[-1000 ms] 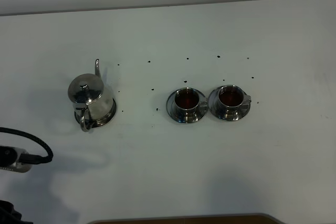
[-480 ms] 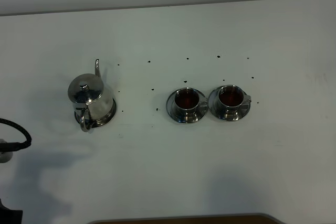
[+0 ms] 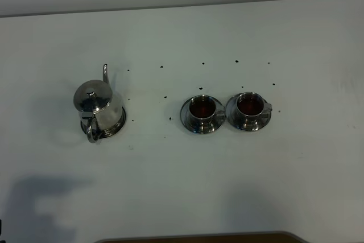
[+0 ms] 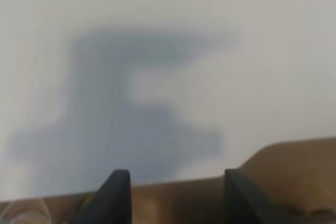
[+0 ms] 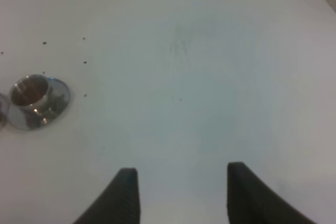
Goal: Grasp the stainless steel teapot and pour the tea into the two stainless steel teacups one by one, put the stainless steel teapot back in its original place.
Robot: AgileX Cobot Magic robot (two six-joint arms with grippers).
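Since the left arm and its cable were withdrawn from the 8 o'clock edge, only a shadow is left there. Teapot (image 3: 98, 108) is seated on its saucer (image 3: 116, 126) at 9 o'clock; both cups (image 3: 203, 108) (image 3: 249, 106) are filled with tea (image 3: 202, 106). Task judged complete. Left jaws (image 4: 176, 190) and right jaws (image 5: 181, 190) are held open, empty. White surface (image 3: 227, 180) is speckled with dark drops.

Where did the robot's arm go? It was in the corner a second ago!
The left arm slid out of the overhead view past the left edge; only its shadow on the table remains. Its jaws stand open and empty. The teapot stayed on its saucer, and both teacups stayed put, full of tea.
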